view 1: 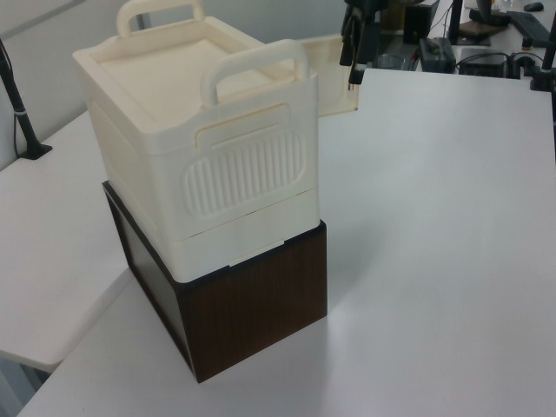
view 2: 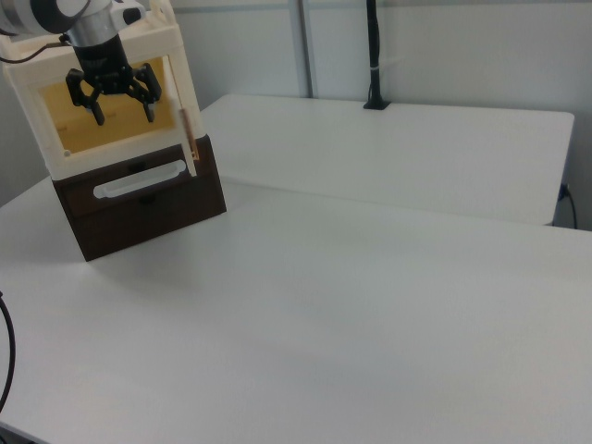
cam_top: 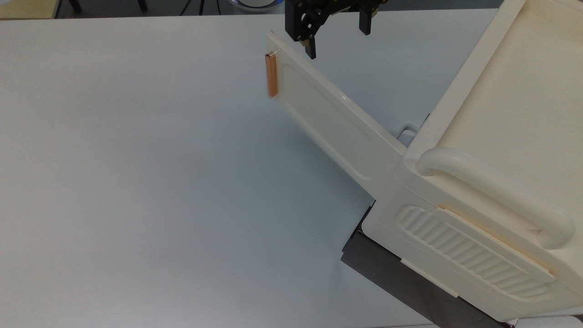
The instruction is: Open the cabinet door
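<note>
The cream cabinet (cam_top: 496,150) stands at the top view's right, with a thick rounded top handle and a ribbed side panel. The cabinet door (cam_top: 337,123) is swung far out, its free edge toward the top view's upper left, and its copper handle (cam_top: 272,75) faces left. My gripper (cam_top: 337,34) hangs open just behind the door's free edge, on its inner side, with nothing between its fingers. In the right view the gripper (view 2: 120,106) is in front of the cabinet's yellowish open inside, and the door (view 2: 180,97) shows nearly edge-on. The left view has the gripper (view 1: 354,59) beside the door (view 1: 334,82).
The cabinet sits on a dark brown box (view 1: 252,300) with a white drawer handle (view 2: 139,179). The white table (cam_top: 136,191) spreads wide across the top view's left. A black pole (view 2: 373,55) stands at the far table edge in the right view.
</note>
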### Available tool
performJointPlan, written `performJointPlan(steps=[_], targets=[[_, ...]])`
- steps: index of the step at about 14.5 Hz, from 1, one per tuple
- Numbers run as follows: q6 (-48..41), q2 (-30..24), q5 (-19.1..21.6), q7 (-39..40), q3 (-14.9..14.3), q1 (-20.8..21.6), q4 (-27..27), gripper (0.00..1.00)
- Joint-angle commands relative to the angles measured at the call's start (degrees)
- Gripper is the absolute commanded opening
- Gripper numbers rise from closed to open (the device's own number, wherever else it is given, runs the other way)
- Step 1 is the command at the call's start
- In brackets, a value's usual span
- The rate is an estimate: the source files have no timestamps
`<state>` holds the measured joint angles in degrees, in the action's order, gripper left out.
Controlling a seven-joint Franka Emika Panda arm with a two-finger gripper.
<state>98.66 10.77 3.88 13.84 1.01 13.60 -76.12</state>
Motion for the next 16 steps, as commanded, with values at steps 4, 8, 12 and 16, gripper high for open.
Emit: performJointPlan(steps=[4,8,12,16], targets=[[0.48,-1.10,-2.64,-6.20,-1.10,-4.90,-3.25,1.00],[-0.22,-1.89,-3.52,-6.90,-2.85,-5.60,-3.60,1.00],[-4.25,-4.08,-5.62,-11.73,-5.23,-5.52,-7.81,1.00],[-6.98,-6.99,-7.66,-11.82,-4.88,-7.18,-11.51,1.00]])
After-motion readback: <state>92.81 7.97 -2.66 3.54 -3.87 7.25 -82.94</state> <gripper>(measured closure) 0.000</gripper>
